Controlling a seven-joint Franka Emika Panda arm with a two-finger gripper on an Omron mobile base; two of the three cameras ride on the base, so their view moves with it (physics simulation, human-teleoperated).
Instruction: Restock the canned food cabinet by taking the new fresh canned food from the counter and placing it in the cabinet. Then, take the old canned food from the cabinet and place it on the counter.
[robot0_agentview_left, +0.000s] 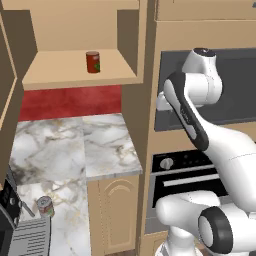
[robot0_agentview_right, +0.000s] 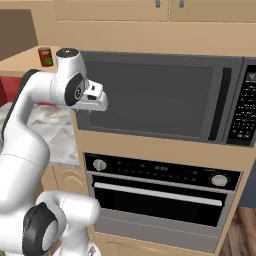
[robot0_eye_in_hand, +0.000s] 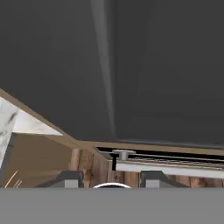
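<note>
Tool (robot0_eye_in_hand: 112, 180) open, empty, facing microwave (robot0_agentview_right: 150, 97); new tin (robot0_agentview_left: 45, 206) on desk (robot0_agentview_left: 100, 145), old can (robot0_agentview_left: 93, 62) inside cabinet (robot0_agentview_left: 75, 75) beside microwave, both awaiting swap.

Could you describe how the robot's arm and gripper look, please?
The arm is glossy white, built of rounded tubular links with dark grey to black joint bands and a dark cap on top. The gripper has two small dark grey fingertips.

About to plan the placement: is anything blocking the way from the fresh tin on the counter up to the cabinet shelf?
Nothing visible does. The fresh tin stands on the counter; the open-fronted cabinet shelf above holds one dark red can.
</note>
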